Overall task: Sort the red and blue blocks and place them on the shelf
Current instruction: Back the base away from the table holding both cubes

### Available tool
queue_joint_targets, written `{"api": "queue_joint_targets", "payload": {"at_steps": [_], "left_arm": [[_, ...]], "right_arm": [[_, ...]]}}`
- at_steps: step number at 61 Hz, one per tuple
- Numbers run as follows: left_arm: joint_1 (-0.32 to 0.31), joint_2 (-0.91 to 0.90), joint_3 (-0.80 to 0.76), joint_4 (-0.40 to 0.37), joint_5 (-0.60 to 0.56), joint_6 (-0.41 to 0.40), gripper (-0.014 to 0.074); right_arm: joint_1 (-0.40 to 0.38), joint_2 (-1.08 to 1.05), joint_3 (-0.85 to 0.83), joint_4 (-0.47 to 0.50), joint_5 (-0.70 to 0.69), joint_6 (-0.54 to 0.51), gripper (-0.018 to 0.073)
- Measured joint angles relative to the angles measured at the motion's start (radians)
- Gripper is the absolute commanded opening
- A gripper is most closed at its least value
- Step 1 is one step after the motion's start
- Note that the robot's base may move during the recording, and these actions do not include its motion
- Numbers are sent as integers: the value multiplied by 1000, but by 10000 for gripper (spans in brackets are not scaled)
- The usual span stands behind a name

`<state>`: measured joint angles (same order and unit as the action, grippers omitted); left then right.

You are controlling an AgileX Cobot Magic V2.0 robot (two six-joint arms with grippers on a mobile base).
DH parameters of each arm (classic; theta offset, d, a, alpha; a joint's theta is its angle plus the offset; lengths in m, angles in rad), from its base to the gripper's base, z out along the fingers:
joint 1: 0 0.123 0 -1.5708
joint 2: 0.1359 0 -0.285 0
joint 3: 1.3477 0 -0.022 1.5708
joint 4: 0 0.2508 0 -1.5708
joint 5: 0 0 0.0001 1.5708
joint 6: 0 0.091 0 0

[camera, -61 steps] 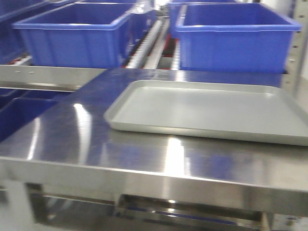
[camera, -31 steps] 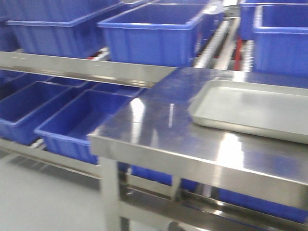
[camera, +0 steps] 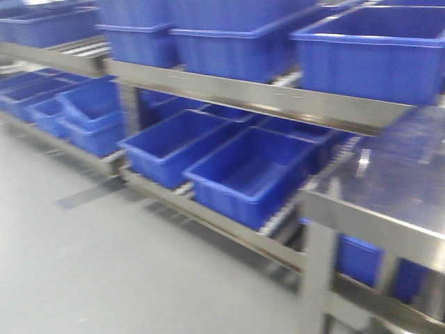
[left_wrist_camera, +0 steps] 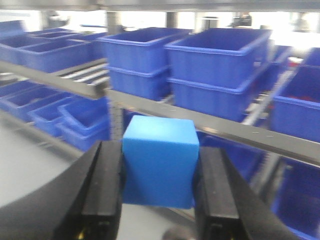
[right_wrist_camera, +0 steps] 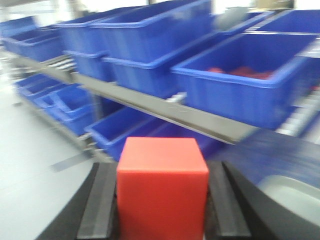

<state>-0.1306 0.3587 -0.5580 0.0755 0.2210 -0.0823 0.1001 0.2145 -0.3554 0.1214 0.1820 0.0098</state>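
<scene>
In the left wrist view a bright blue block point(left_wrist_camera: 160, 162) fills the gap between two black fingers point(left_wrist_camera: 102, 192); my left gripper point(left_wrist_camera: 160, 200) is shut on it. My right gripper point(right_wrist_camera: 162, 210) is shut on the red block point(right_wrist_camera: 162, 192), which sits squarely between its dark pads. The grey steel shelf point(camera: 257, 96) runs across the front view from upper left to right, its flat front rail also crossing the left wrist view point(left_wrist_camera: 235, 132) and the right wrist view point(right_wrist_camera: 165, 112). Neither gripper shows in the front view.
Large blue bins point(camera: 375, 59) line the upper tier, and more blue bins point(camera: 250, 174) sit on the lower tier. One bin point(right_wrist_camera: 250, 90) holds red items. A steel table point(camera: 389, 209) juts in at right; the grey tray point(right_wrist_camera: 295, 197) edges into the right wrist view. Grey floor point(camera: 90, 271) lies at left.
The front view has swung left: the tray and most of the tabletop have slid out to the right, and the shelf tiers and floor now fill the picture.
</scene>
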Motion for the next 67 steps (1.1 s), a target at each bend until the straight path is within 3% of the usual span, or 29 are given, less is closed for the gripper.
{"api": "queue_joint_targets", "payload": {"at_steps": [67], "left_arm": [[1, -2, 0, 0, 0, 0, 122]], "right_arm": [[0, 0, 0, 0, 0, 0, 37]]}}
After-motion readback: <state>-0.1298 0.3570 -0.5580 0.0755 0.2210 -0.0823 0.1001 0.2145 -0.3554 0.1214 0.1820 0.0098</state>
